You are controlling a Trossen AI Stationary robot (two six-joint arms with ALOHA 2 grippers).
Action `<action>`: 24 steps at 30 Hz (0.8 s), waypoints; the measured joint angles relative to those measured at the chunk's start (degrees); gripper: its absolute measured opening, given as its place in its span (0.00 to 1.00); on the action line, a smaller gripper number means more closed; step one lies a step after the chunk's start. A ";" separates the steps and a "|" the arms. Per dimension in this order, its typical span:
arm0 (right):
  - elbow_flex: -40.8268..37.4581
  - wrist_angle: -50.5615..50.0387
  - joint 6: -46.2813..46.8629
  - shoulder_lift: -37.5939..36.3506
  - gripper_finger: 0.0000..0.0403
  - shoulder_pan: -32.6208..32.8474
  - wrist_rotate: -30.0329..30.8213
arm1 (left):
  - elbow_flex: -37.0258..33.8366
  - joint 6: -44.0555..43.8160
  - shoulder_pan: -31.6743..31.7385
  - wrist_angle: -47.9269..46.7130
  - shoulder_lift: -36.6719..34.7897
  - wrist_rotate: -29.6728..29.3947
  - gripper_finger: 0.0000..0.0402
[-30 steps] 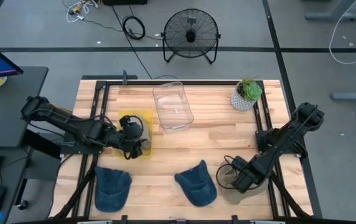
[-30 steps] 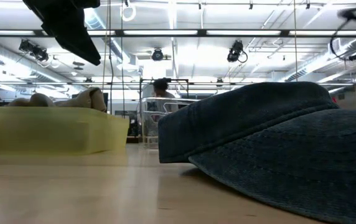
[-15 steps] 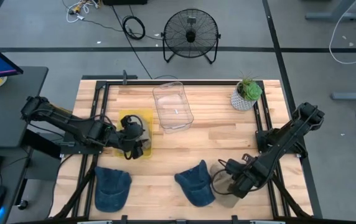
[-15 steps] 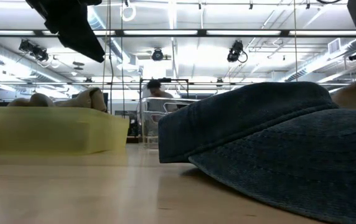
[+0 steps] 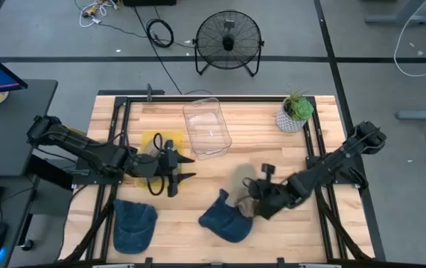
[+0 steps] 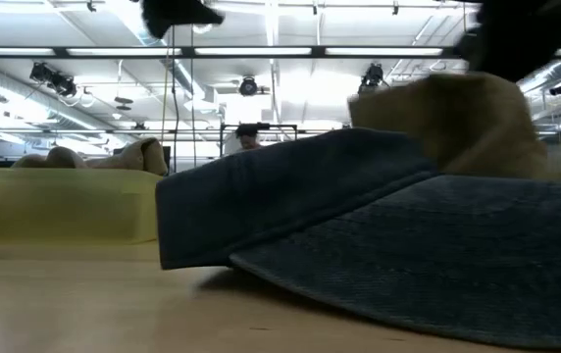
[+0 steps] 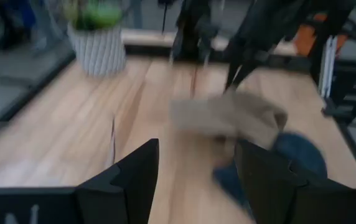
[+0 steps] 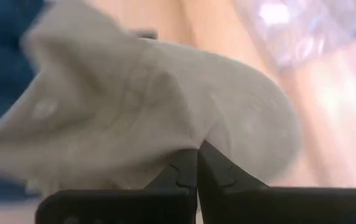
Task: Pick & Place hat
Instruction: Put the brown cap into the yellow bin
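- So the beige hat (image 5: 249,190) is up off the wood, pinched in the right gripper (image 5: 258,201) near the middle of the table, just right of the denim cap (image 5: 223,218) and overlapping its upper edge in the high view.
- Right wrist view shows those fingers clenched tight on a fold of the hat's fabric, so it hangs bunched rather than flat. Makes sense for floppy cloth, you grab a crease and let the rest droop.
- From the low view, the beige hat sits above and behind the denim cap's crown, which fills most of that picture. Can't tell if the two are actually touching or just lined up.
- My guess is it's mid-carry toward one of the bins at the back: the clear tub (image 5: 206,127) is empty, and the yellow bin (image 5: 152,144) already has beige stuff in it judging by the low view.
- Left gripper (image 5: 184,167) hovers just beside the yellow bin, pointed across the table at the hat, fingers spread apart and holding nothing. Looks like it's either waiting or lined up for a handoff, can't say which.
- A second denim cap (image 5: 134,221) lies near the front left corner, well apart from the action.
- Potted plant (image 5: 296,113) at the back right corner, out of the way. Main risk I see is the dangling hat snagging the denim cap underneath.
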 joint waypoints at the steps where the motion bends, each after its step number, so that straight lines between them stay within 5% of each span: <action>1: 0.01 2.18 -3.29 0.00 0.00 -1.54 0.91 | 0.03 1.34 0.19 2.07 0.86 -0.01 0.53; 10: 0.02 21.28 -25.60 0.00 0.00 -10.97 -0.92 | -0.01 3.98 2.33 17.69 13.27 0.22 0.53; 16: 0.04 22.68 -27.09 0.60 0.00 -13.47 -4.14 | -0.01 7.69 3.68 32.39 19.25 0.33 0.53; 24: 0.04 28.12 -30.18 2.05 0.00 -15.06 -4.25 | 0.03 5.09 5.19 34.22 25.50 0.22 0.53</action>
